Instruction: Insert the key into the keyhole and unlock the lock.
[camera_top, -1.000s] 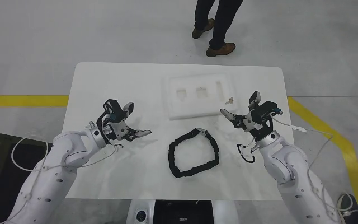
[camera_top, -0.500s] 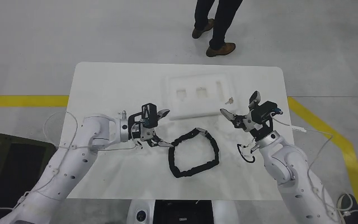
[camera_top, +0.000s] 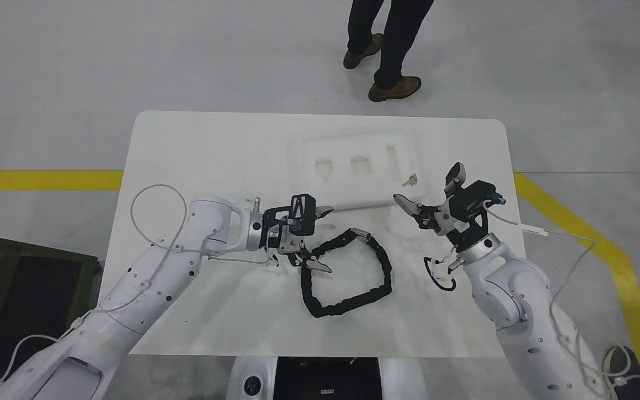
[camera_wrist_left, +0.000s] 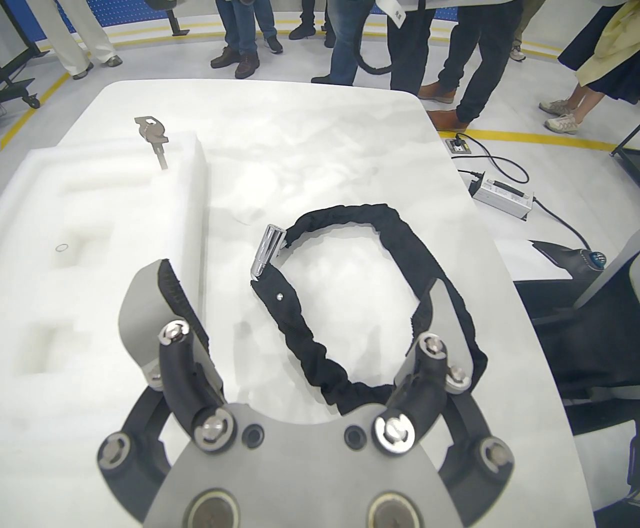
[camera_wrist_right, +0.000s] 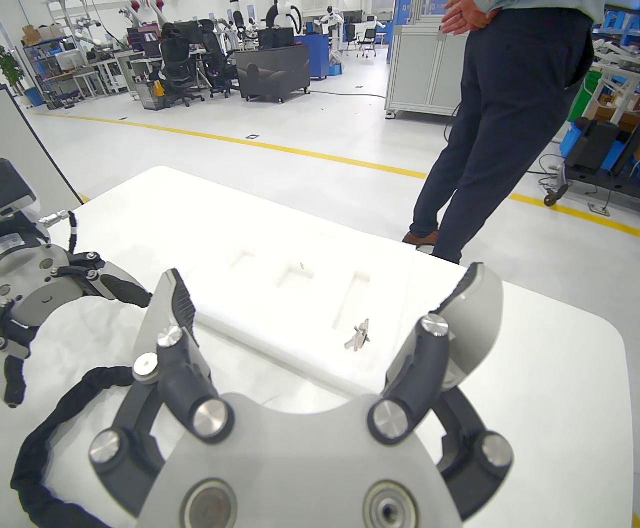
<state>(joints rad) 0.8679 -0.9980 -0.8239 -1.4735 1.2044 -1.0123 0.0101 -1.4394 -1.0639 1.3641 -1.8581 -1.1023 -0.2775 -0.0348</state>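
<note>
Pale grey floor, yellow line

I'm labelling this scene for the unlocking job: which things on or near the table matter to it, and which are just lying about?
For the job: key, on the edge of the foam tray; chain lock with its metal cylinder.
Lying about: foam tray itself; small ring in one of its recesses; power brick on the floor.
</note>
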